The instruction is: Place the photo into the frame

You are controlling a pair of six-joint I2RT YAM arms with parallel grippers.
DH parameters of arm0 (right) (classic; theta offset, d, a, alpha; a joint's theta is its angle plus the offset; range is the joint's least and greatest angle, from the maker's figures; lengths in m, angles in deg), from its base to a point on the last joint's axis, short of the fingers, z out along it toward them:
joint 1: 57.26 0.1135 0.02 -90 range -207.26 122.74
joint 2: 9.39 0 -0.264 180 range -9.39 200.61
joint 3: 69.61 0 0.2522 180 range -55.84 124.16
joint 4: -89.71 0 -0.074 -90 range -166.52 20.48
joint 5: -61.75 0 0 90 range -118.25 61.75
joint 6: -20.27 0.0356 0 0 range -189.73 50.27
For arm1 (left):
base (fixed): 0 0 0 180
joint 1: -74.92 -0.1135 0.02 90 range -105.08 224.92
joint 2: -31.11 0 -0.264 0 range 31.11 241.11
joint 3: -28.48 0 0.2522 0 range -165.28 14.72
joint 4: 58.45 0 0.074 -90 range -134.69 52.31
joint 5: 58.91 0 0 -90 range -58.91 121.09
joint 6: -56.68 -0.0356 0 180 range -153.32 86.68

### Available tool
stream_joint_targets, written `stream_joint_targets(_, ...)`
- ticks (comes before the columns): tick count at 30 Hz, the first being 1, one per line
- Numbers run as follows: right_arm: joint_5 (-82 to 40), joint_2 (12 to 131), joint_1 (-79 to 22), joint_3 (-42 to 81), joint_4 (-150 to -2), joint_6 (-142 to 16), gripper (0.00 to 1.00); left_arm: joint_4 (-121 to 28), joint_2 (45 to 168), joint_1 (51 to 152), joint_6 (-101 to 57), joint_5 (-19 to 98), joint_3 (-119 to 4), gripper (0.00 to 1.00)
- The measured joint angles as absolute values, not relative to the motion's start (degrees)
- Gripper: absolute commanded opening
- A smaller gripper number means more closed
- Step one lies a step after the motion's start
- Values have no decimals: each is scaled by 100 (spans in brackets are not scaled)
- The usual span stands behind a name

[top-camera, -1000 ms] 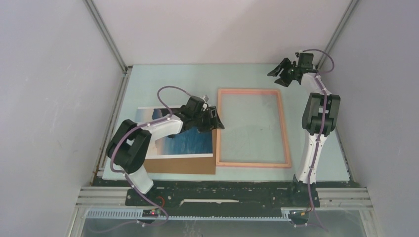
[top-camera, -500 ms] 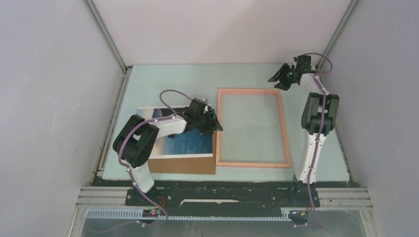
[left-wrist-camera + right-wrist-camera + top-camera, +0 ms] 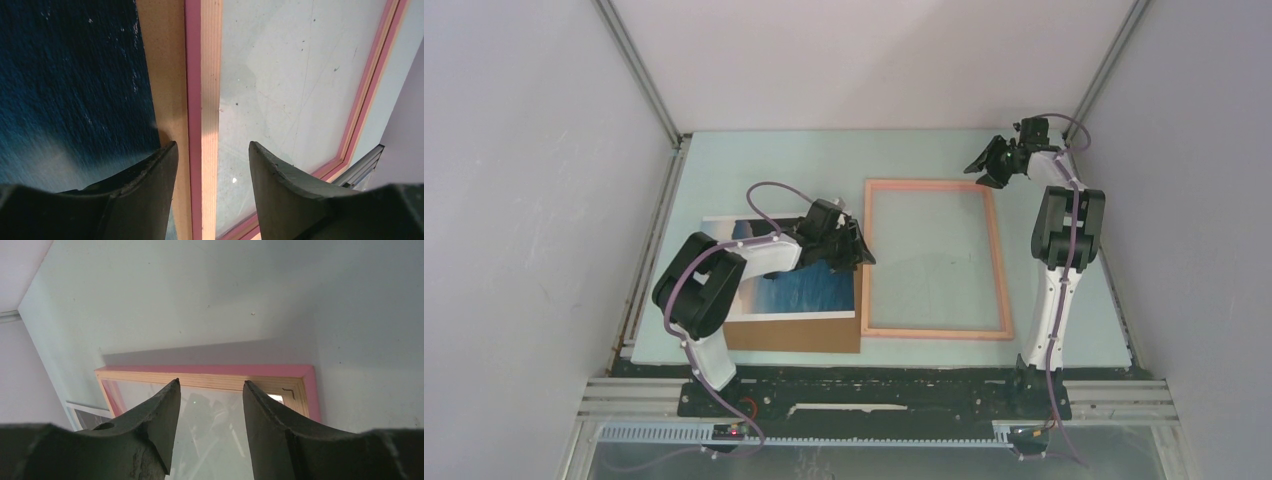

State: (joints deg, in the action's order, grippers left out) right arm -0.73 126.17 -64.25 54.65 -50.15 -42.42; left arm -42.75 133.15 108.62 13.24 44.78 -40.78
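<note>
The photo [image 3: 809, 288] lies picture-up on a brown cardboard sheet [image 3: 792, 336] at the left of the mat. The pink frame [image 3: 934, 330] lies flat to its right, touching the cardboard edge. My left gripper [image 3: 861, 250] is open and low; in the left wrist view [image 3: 212, 150] its jaws straddle the frame's left rail [image 3: 202, 75], one fingertip [image 3: 160, 165] over the cardboard strip beside the photo [image 3: 70, 75], the other over the glass. My right gripper [image 3: 980, 170] is open and empty above the frame's far right corner [image 3: 300, 380]; it also shows in the right wrist view [image 3: 211, 385].
Grey enclosure walls stand close on both sides and at the back. A pale green mat [image 3: 764, 160] covers the table; its front edge meets the black mounting rail [image 3: 874, 385] where both arm bases sit.
My left gripper slid slightly down and settled at the frame's left rail. My right gripper swung down and inward toward the frame's far right corner.
</note>
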Motion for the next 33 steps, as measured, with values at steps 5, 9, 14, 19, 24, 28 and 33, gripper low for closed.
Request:
stream_joint_targets(5,-81,12482,-6418,5155,-5291,-4240,58,-4304,13328,10862,1335,4483,-4078,62)
stream_joint_targets(9,-118,12272,-6396,4797,-5474,-4242,57,-4339,13363,10862,1383,4491,-4078,62)
stream_joint_targets(14,-123,12136,-6381,4622,-5411,-4257,58,-4352,13365,10862,1425,4498,-4078,62)
stream_joint_targets(19,-121,12123,-6359,4742,-5068,-4283,57,-4358,13369,10862,1427,4502,-4078,62)
stream_joint_targets(24,-44,11916,-6285,4292,-5077,-4231,58,-4507,13428,10862,1471,4570,-4078,62)
stream_joint_targets(28,45,11883,-6269,4357,-4902,-4251,61,-4559,13435,10859,1471,4636,-4078,64)
stream_joint_targets(33,-219,11865,-6263,5317,-4441,-4526,68,-4575,13430,10849,1471,4655,-4078,70)
